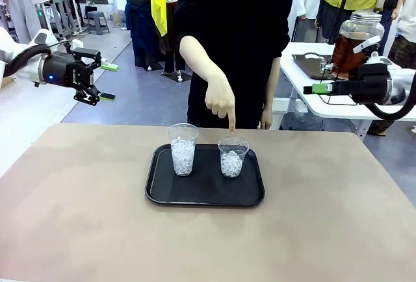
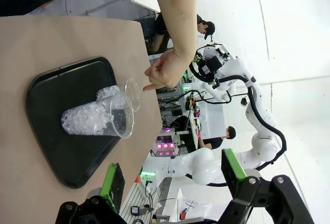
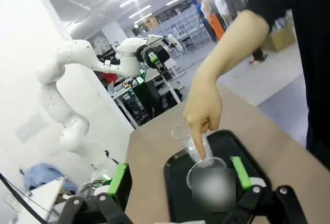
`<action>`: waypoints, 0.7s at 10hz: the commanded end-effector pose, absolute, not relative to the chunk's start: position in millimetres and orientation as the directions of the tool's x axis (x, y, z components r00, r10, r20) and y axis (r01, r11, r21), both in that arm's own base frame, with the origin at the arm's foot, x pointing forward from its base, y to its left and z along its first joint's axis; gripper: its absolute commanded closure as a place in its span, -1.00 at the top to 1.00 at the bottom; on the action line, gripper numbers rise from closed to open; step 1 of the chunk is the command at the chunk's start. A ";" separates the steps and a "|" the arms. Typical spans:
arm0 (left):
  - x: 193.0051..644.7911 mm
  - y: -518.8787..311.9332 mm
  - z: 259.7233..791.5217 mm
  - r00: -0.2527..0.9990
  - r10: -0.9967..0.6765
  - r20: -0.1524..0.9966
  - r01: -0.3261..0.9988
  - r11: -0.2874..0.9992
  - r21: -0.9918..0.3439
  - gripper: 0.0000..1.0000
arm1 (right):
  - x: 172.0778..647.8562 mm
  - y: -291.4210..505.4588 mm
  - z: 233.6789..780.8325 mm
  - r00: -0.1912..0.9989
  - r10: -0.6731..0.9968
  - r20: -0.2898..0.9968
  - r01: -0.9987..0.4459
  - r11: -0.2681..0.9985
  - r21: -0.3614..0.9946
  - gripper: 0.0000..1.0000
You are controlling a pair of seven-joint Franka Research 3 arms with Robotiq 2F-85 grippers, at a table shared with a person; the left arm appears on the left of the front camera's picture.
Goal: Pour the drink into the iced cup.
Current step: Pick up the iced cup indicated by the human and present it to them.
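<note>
Far right on the tray (image 1: 195, 199), a person's hand (image 1: 220, 100) pointed at the iced cup (image 1: 233, 157). The left gripper (image 1: 108, 82) and right gripper (image 1: 320, 89) hung open, empty. The drink (image 1: 348, 51) sat in a glass jar (image 1: 357, 25) on a side table (image 1: 300, 87), likely heavy and breakable; its body looked the safest place to hold.

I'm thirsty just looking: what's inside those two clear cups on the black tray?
Both the taller cup and the shorter cup hold clear ice, no brown drink. The ice hides each cup's bottom, so meltwater there cannot be told.
</note>
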State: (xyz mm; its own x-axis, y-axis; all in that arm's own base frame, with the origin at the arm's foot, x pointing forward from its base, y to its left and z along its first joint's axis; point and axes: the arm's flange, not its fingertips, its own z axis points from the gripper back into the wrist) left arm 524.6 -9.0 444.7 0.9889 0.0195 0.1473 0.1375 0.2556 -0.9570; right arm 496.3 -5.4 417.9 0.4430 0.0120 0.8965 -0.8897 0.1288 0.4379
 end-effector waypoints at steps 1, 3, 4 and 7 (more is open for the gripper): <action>524.9 -8.9 446.0 0.988 0.022 0.151 0.140 0.258 -0.956 1.00 | 497.2 2.3 393.8 0.262 -0.019 0.965 -0.960 0.097 0.262 1.00; 524.9 -8.9 446.0 0.988 0.022 0.151 0.140 0.258 -0.956 1.00 | 499.8 11.4 371.2 0.155 -0.006 0.988 -0.982 0.106 0.155 1.00; 524.9 -8.9 446.0 0.988 0.022 0.151 0.140 0.258 -0.956 1.00 | 501.8 17.4 359.3 0.120 0.012 0.993 -0.986 0.119 0.118 1.00; 524.9 -8.9 446.0 0.988 0.022 0.151 0.140 0.258 -0.956 1.00 | 503.4 37.5 329.0 0.021 0.060 0.998 -0.993 0.115 0.014 1.00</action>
